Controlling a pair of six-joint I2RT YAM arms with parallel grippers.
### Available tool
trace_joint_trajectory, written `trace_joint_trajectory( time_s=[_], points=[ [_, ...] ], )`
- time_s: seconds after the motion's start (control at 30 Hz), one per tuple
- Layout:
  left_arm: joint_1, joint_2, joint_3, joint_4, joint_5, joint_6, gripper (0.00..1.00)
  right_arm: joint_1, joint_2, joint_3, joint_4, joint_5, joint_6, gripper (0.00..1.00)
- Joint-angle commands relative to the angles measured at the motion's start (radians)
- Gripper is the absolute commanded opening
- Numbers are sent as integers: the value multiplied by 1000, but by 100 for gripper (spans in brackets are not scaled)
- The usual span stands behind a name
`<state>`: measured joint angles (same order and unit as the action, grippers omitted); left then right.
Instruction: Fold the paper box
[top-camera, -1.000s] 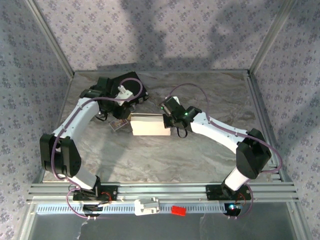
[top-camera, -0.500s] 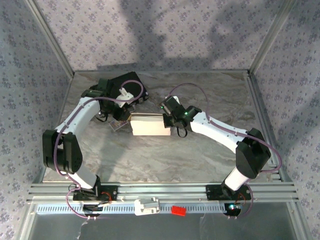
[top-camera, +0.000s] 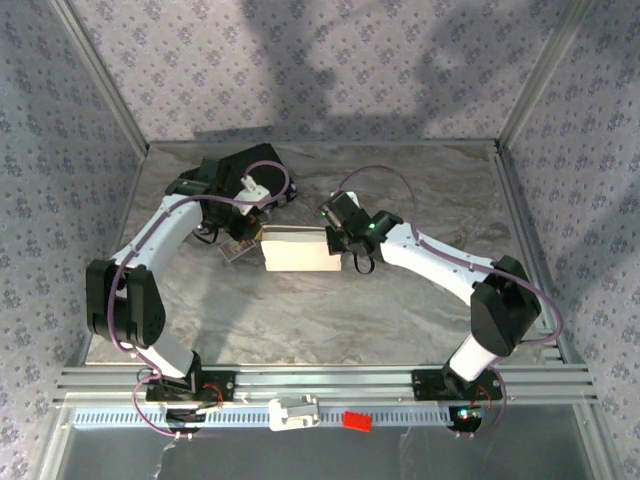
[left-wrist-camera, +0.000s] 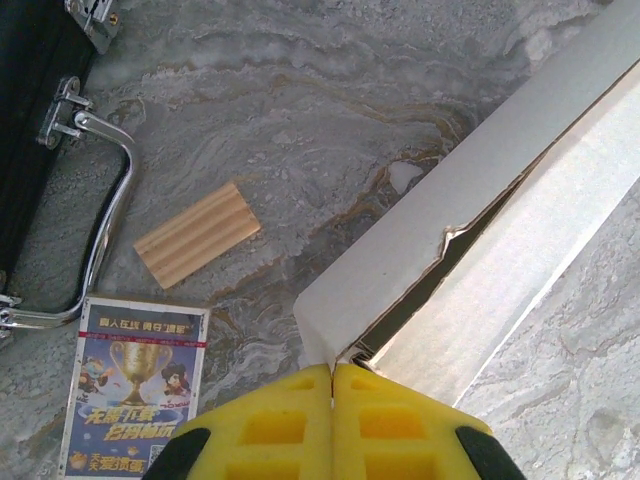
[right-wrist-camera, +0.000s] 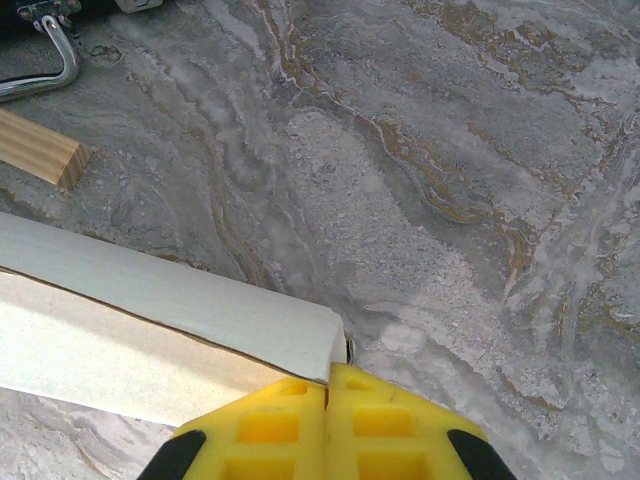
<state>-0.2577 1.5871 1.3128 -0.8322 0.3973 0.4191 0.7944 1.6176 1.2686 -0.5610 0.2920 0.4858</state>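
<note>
- The paper box (top-camera: 297, 250) stands upright near the middle of the worktop (top-camera: 420, 310), slightly toward the left edge. Its long sides run left to right.
- The left gripper (left-wrist-camera: 332, 372) is at the box's left end, on the far corner. Its yellow pads are pressed flat together, and the corner of a white flap runs into the seam between them. It is closed on the thin cardboard.
- In the left wrist view the box is partly closed. The upper flap stands slightly off the panel beneath it, leaving a dark gap along the fold. A small nick breaks the flap's edge about midway.
- The right gripper (right-wrist-camera: 328, 385) is at the box's right end. Its pads are also pressed together, with the near corner of the box meeting the seam. It is closed on that corner.
- In the right wrist view a thin dark line runs along the box between the upper panel and the side panel.
- A black case (top-camera: 255, 165) sits at the far-left corner of the worktop. Its metal handle (left-wrist-camera: 105, 200) faces the box.
- A ridged wooden block (left-wrist-camera: 197, 233) lies on the worktop between the handle and the box, touching neither.
- A printed card (left-wrist-camera: 135, 385) lies just beside the handle, left of the box.
</note>
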Motion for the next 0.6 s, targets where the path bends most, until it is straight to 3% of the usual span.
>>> trace_joint_trajectory(
  time_s=[0.0,0.37,0.57],
  points=[
    [-18,-13,26,17,13,-40,1,6,64,-34,-158,-61,-3,0],
    [-28,-33,49,-93,-9,-340,0,38,68,-28,-171,30,46,0],
    [-28,-13,95,-195,13,-420,0,56,83,-20,-182,63,66,0]
  ],
)
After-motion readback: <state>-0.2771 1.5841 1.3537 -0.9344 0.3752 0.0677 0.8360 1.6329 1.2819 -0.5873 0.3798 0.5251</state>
